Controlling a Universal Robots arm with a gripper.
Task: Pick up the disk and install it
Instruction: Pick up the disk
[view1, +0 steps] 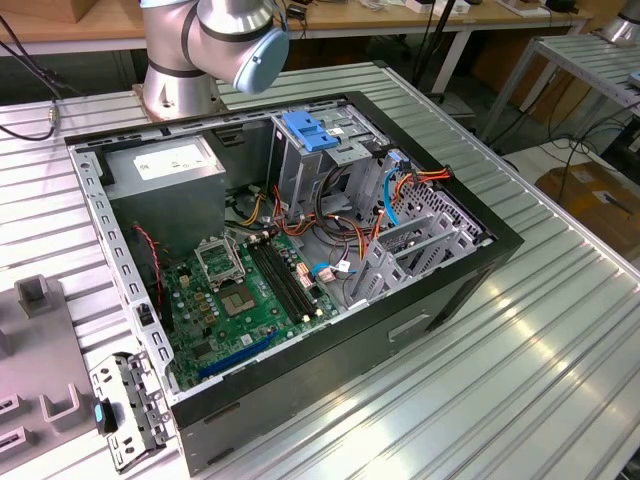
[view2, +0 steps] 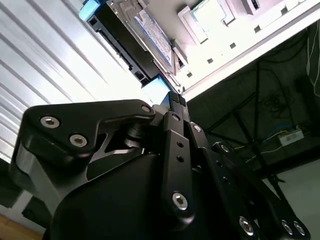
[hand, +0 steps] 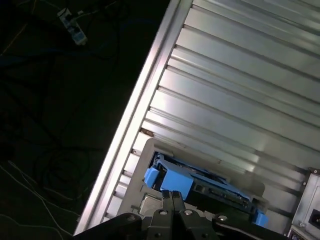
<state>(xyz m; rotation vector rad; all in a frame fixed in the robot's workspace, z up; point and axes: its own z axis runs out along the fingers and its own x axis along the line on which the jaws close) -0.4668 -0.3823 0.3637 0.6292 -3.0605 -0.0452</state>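
First wrist view: end effector (hand: 171, 196) fingers pressed together, nothing pinched between them, tips close over blue rail of disk (hand: 172, 180); contact unclear. Disk stood on its edge in grey holder (hand: 149, 154) on ribbed desk (hand: 240, 90), near desk edge. Second wrist view: closed end effector (view2: 175, 99) just beside disk (view2: 127, 37) blue corner. Exterior view: open computer case (view1: 330, 370) stood on desk (view1: 540, 370).

Bright, even light in the exterior view — blown-out glare on the ribbed table (view2: 40, 65) in the second wrist view
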